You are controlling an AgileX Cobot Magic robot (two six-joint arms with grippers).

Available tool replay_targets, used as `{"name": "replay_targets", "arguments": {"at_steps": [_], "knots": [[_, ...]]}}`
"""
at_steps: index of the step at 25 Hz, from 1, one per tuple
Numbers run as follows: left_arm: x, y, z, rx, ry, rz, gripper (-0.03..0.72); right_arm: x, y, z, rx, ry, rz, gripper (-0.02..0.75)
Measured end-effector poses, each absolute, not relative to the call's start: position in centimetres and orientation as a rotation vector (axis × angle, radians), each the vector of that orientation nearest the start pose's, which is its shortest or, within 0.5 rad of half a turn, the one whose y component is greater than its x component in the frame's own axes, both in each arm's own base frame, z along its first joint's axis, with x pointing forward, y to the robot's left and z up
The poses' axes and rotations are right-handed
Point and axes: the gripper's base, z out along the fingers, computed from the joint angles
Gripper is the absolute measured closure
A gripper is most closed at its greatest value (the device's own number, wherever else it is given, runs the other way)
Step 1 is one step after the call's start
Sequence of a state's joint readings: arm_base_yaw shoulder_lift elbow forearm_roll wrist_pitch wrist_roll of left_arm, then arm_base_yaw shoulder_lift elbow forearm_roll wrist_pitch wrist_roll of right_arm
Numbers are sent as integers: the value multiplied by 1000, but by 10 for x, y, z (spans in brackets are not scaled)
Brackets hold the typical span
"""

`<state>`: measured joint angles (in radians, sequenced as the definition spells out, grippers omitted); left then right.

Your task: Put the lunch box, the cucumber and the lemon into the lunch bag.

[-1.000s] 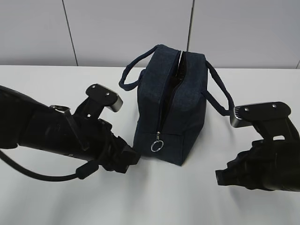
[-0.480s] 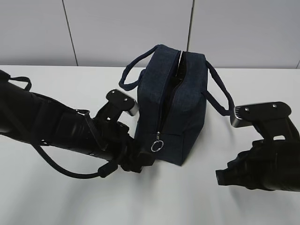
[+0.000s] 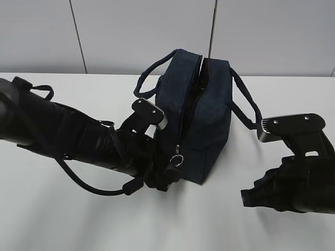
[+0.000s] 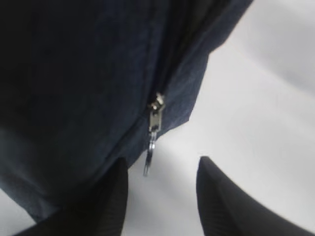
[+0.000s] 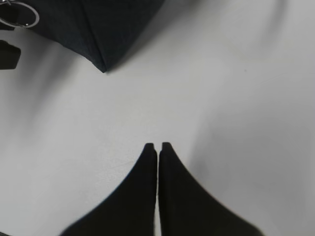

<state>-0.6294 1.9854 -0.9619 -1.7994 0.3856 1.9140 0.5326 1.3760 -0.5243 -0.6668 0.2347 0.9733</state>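
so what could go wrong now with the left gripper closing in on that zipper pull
1. The ring pull hangs edge-on just outside the open left gripper, nearer one finger, so closing could miss it or knock it aside.
2. The lunch bag stands unbraced, since the right gripper is shut over bare table. A pull might drag or tip the bag rather than move the zipper.

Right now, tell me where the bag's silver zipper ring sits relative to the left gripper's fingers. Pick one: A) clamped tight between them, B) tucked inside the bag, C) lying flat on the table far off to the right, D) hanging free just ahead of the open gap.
D: in the left wrist view the zipper ring dangles from the lunch bag, ahead of the open left gripper, untouched.
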Motion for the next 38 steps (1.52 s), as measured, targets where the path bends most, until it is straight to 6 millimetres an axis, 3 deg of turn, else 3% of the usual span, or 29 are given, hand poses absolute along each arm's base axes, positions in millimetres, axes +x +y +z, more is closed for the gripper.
{"name": "replay_targets", "arguments": {"at_steps": [8, 20, 26, 38], "knots": [[289, -251, 122, 1026, 2194, -676, 396, 206, 106, 177, -207, 2506, 169, 738], [290, -252, 123, 1001, 2203, -687, 690, 206, 106, 177, -213, 2504, 165, 738], [290, -252, 124, 964, 2222, -702, 708, 206, 106, 177, -218, 2503, 159, 738], [288, -250, 171, 889, 2129, -742, 708, 207, 105, 177, -241, 2499, 143, 738]]}}
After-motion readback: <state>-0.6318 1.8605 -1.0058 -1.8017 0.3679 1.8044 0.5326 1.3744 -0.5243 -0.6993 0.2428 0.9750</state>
